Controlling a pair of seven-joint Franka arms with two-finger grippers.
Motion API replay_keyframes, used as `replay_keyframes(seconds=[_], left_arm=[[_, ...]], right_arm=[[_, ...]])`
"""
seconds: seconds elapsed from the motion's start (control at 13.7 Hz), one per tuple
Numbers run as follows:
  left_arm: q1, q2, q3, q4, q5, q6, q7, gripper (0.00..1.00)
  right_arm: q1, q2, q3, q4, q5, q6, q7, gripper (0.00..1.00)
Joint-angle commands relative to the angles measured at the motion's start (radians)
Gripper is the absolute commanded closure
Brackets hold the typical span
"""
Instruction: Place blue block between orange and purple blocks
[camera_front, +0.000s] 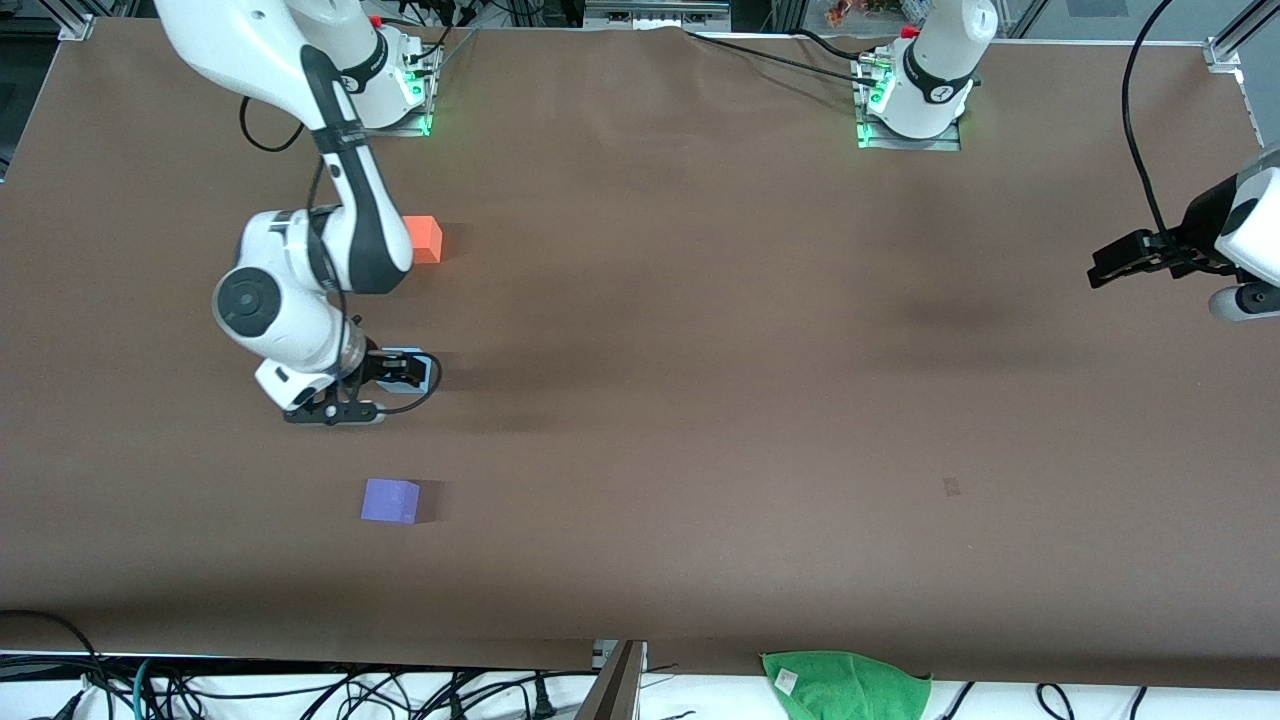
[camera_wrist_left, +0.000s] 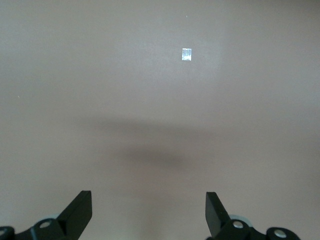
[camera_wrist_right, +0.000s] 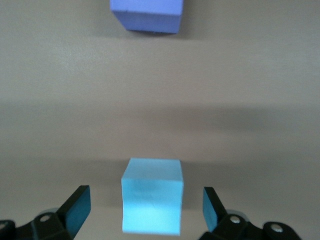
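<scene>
The blue block sits on the brown table, between the orange block and the purple block; the orange one is farther from the front camera, the purple one nearer. My right gripper is above the blue block and open. In the right wrist view the blue block shows below and between the fingers with a gap on each side, and the purple block lies ahead of it. My left gripper waits open and empty over the left arm's end of the table; it also shows in the left wrist view.
A green cloth hangs at the table's edge nearest the front camera. A small pale patch marks the table toward the left arm's end; it also shows in the left wrist view. Cables lie below that edge.
</scene>
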Motion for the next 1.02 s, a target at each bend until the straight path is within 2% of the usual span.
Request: replay_keyframes(seconds=[0.0,0.22,0.36,0.51,0.66,0.8,0.87,0.95], left_arm=[[-0.004,-0.003,0.001,0.024,0.018,-0.019,0.000,0.00],[-0.003,-0.002,0.001,0.024,0.019,-0.018,0.000,0.00],[-0.004,-0.003,0.001,0.024,0.019,-0.018,-0.005,0.00],[-0.007,-0.002,0.001,0.024,0.022,-0.016,0.004,0.00],[-0.012,0.006,-0.007,0.024,0.025,-0.007,0.003,0.00],[-0.010,0.003,-0.016,0.020,0.024,-0.007,0.003,0.00],[-0.004,-0.003,-0.016,0.018,0.013,-0.007,0.004,0.00],[0.002,-0.005,-0.016,0.020,0.007,-0.010,0.004,0.00]], right_arm=[[-0.018,-0.004,-0.030,0.167,-0.014,-0.232,-0.030,0.01],[-0.033,-0.021,-0.078,0.308,-0.020,-0.450,-0.030,0.01],[-0.062,-0.060,-0.072,0.361,-0.041,-0.539,-0.024,0.01],[-0.094,-0.145,-0.044,0.358,-0.090,-0.560,-0.023,0.00],[-0.201,-0.232,0.078,0.355,-0.142,-0.605,-0.022,0.00],[-0.309,-0.292,0.183,0.338,-0.150,-0.667,-0.022,0.00],[-0.350,-0.309,0.227,0.332,-0.181,-0.688,-0.027,0.00],[-0.372,-0.330,0.270,0.330,-0.255,-0.708,-0.027,0.00]])
